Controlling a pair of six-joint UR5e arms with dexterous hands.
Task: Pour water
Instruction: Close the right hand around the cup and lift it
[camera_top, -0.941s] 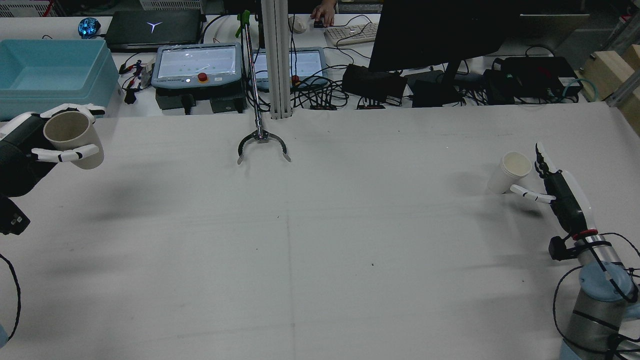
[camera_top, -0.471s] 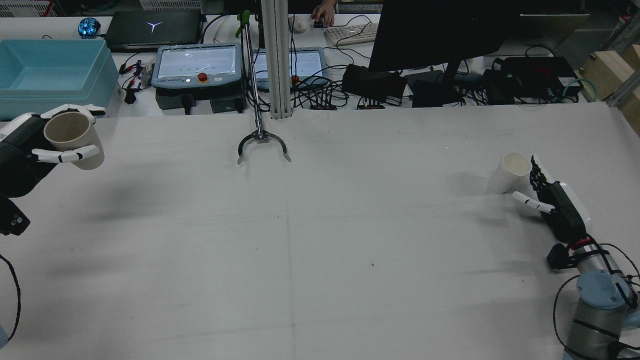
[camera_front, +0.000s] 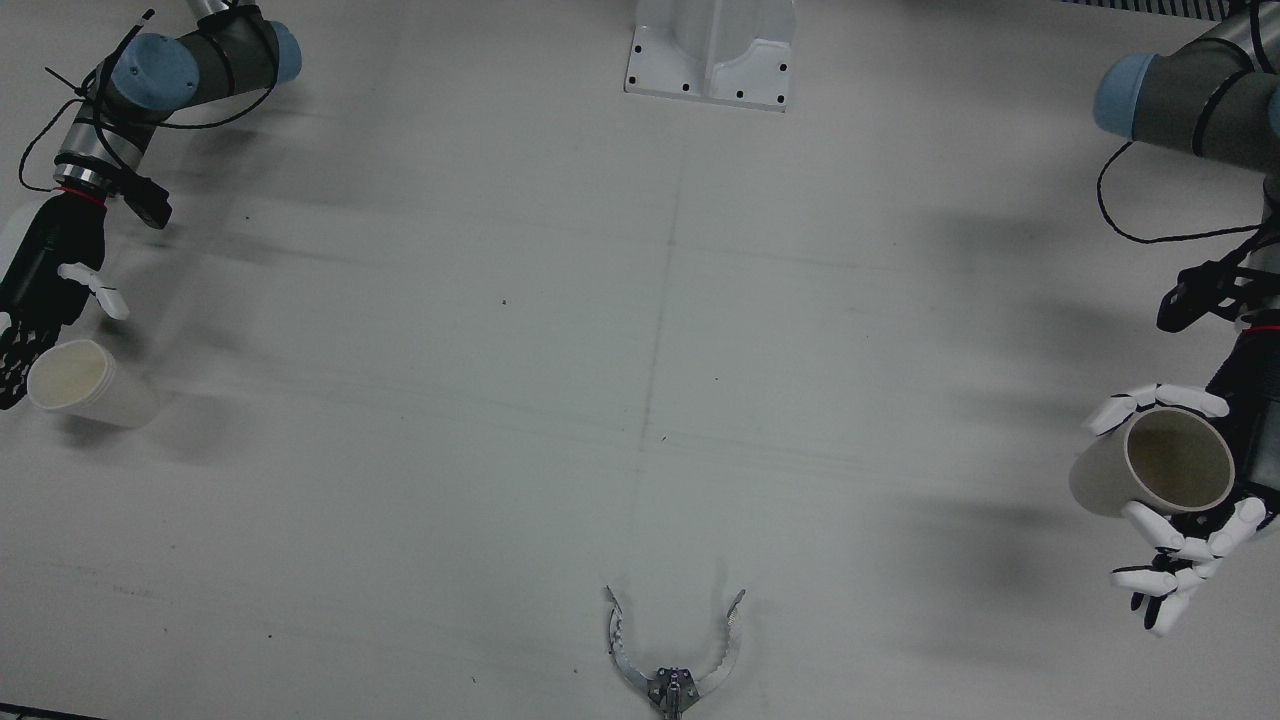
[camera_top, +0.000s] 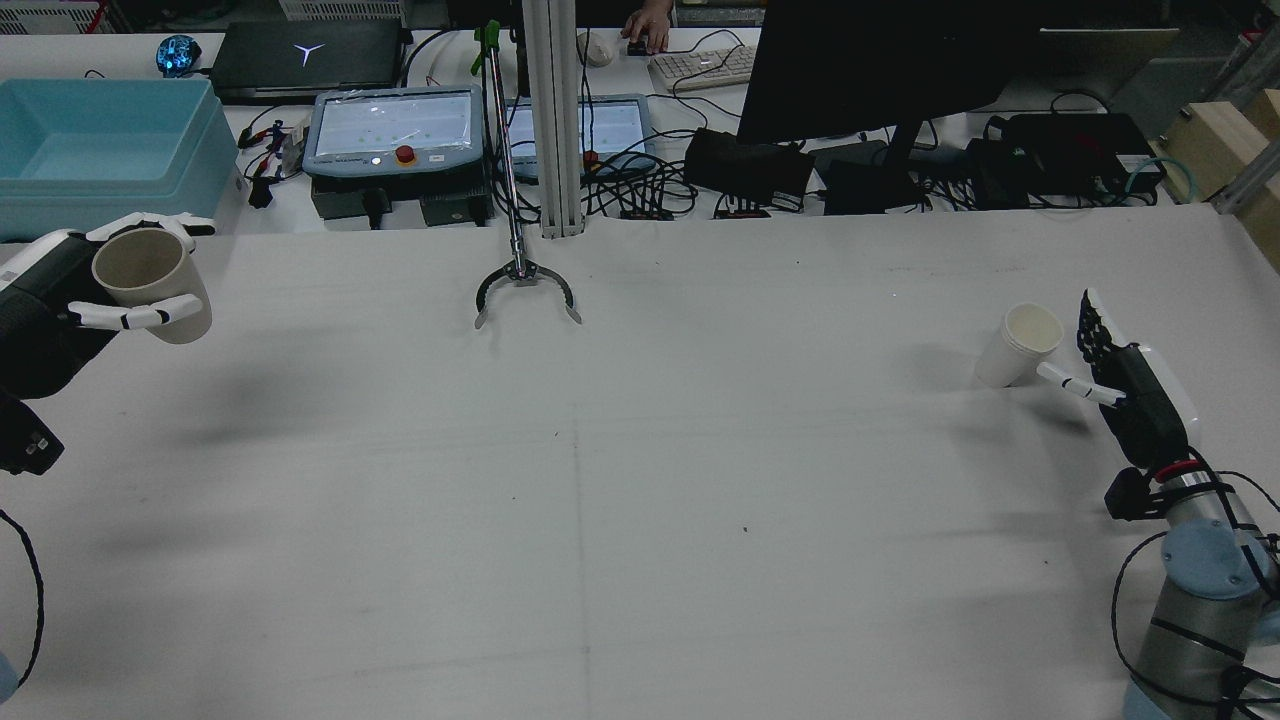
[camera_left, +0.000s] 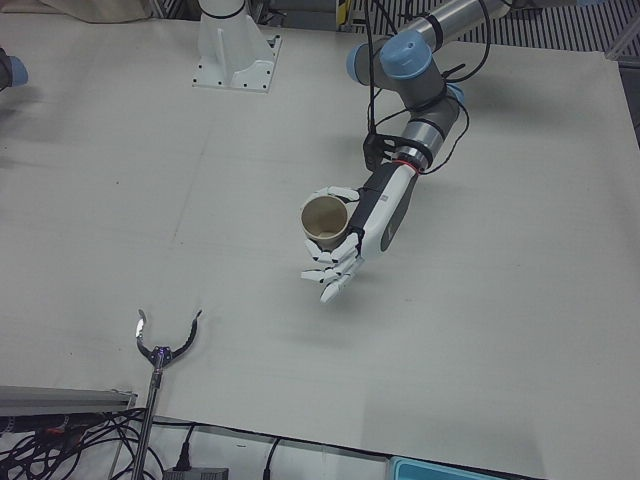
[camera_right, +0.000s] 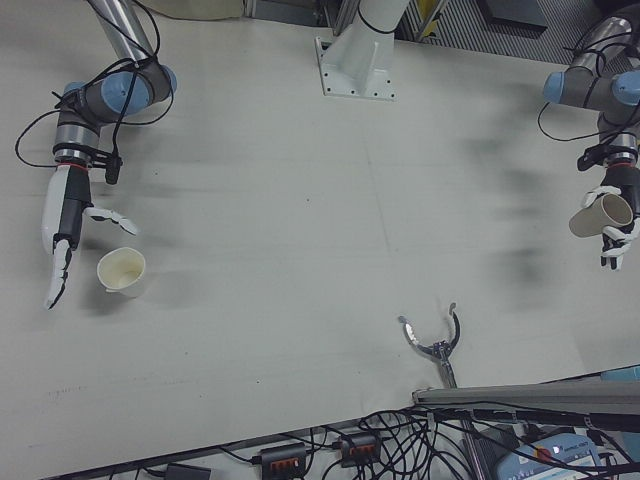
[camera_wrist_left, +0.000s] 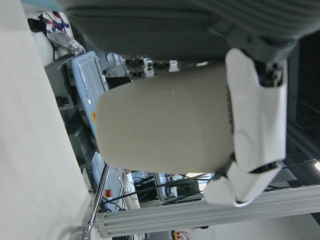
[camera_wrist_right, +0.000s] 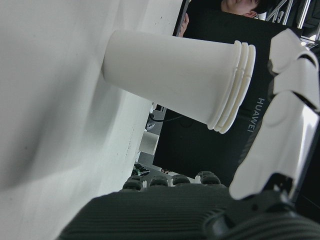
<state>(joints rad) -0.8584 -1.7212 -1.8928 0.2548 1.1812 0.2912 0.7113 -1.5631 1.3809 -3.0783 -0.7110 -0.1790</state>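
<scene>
Spanning the whole scene, the white table (camera_top: 640, 480) carries the two arms at its opposite edges, well apart, so the pour itself is not yet begun. The left hand (camera_front: 1190, 500) has its fingers wrapped around a beige cup (camera_front: 1155, 472) and holds it clear of the table, mouth tilted somewhat sideways; whether any water is in it cannot be told. That half of the job, the pick-up, looks done.

The right hand (camera_top: 1125, 375) stands spread with nothing in it, just beside the white cup (camera_top: 1018, 343), which sits upright on the table near the robot's right edge. In the right hand view a gap shows between the cup's wall and the fingers, so no grasp is made there yet.

Left to do, by my judgement: closing on or steadying the white cup, bringing the two cups together across the table, then tipping one over the other. A grabber tool (camera_top: 527, 290) lies at the far middle, out of the way.
</scene>
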